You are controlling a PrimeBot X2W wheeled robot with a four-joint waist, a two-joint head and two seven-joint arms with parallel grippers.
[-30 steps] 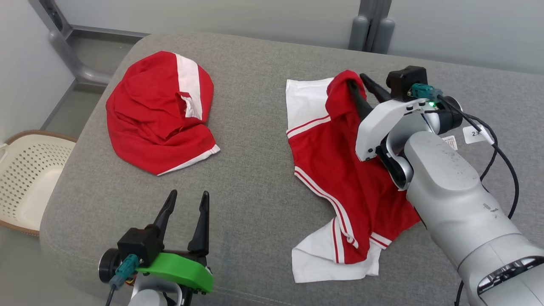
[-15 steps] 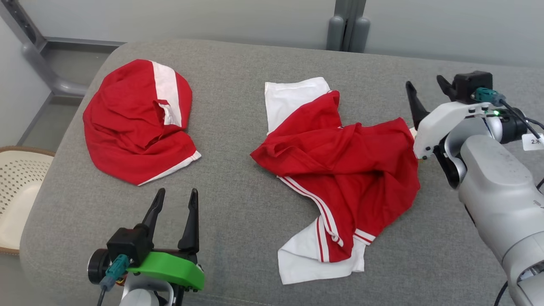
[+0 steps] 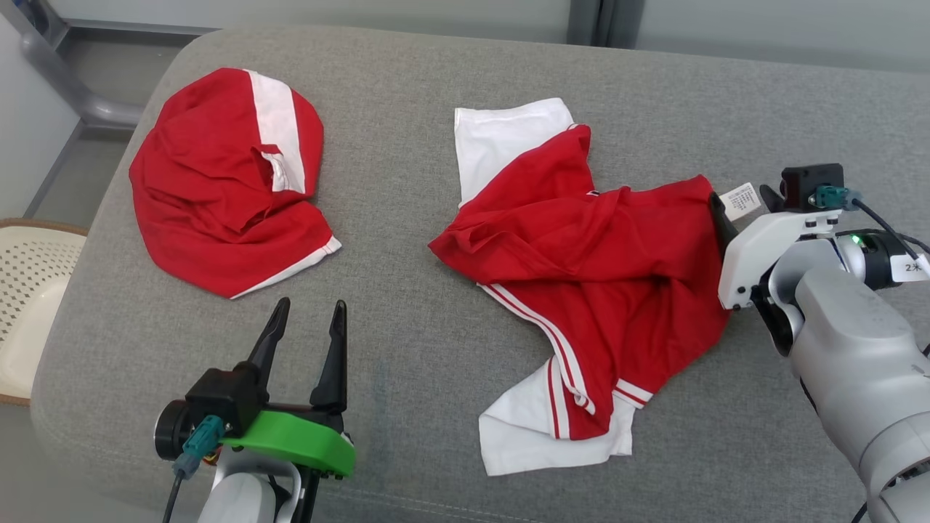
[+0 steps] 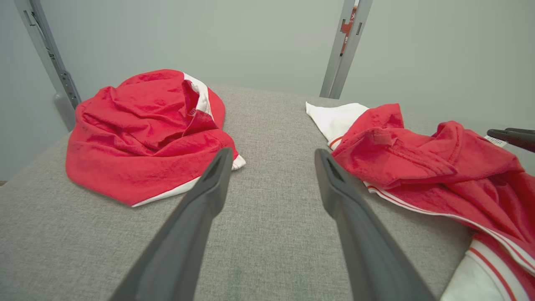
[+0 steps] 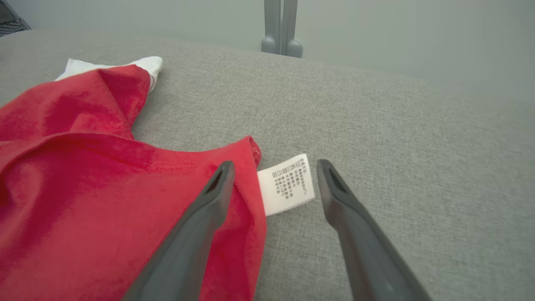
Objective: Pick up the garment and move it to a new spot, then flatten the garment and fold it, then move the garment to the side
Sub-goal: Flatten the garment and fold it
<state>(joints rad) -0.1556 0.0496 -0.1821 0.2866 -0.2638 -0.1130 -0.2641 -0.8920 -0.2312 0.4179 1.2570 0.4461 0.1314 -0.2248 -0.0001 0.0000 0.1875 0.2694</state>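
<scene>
1. On the grey cushion (image 3: 407,305), right of centre, the garment (image 3: 581,254) lies crumpled, red over white.
2. Right gripper (image 5: 274,167) stands wide, holding nothing, fingers either side of the garment's label (image 5: 286,186).
3. Left gripper (image 3: 310,303) is wide, empty, near the front edge.

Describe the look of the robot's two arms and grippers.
The left gripper sits on a bright green bracket with a teal connector. The right gripper sits on a white bracket, with a black cable, a green light and a white tag. Both have long, dark, tapered fingers.
</scene>
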